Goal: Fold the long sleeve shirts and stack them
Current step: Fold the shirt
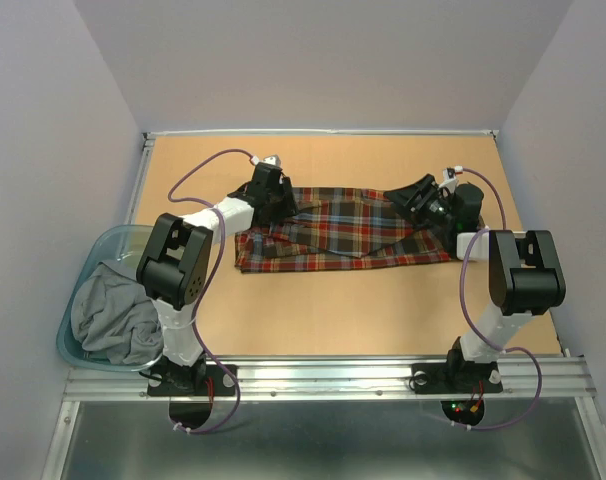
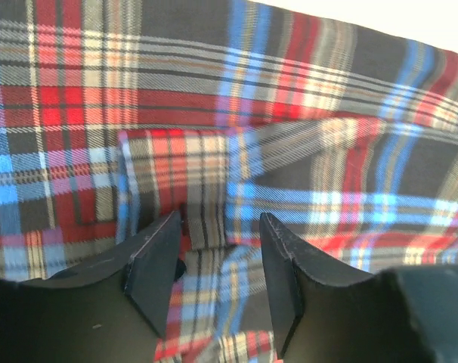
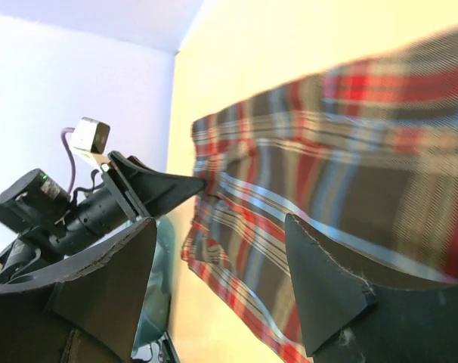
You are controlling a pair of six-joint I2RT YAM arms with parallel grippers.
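Black fingers (image 2: 157,265) of the left gripper (image 2: 220,221) fill the bottom of the left wrist view, spread apart over the plaid flannel shirt (image 2: 289,151). A raised fold of the cloth runs up through the gap, but neither pad pinches it, so this claw is released. Whether the fold brushes a pad cannot be told.

Seen from above, the shirt (image 1: 343,232) lies flattened in a long band across the middle of the tan table (image 1: 333,315), folded over itself with a diagonal edge near its centre. Collar, buttons and sleeves cannot be made out. The left gripper (image 1: 273,200) sits over the band's left end and the right gripper (image 1: 421,195) over its right end.

In the right wrist view the right gripper (image 3: 221,223) also stands released, its fingers wide with nothing between them. The plaid beyond is blurred by the close range.

At the table's left edge a translucent teal tub (image 1: 78,285) holds a crumpled gray garment (image 1: 113,315), partly hidden behind the left arm. Small green and red lights (image 1: 463,407) glow at the right arm's base.
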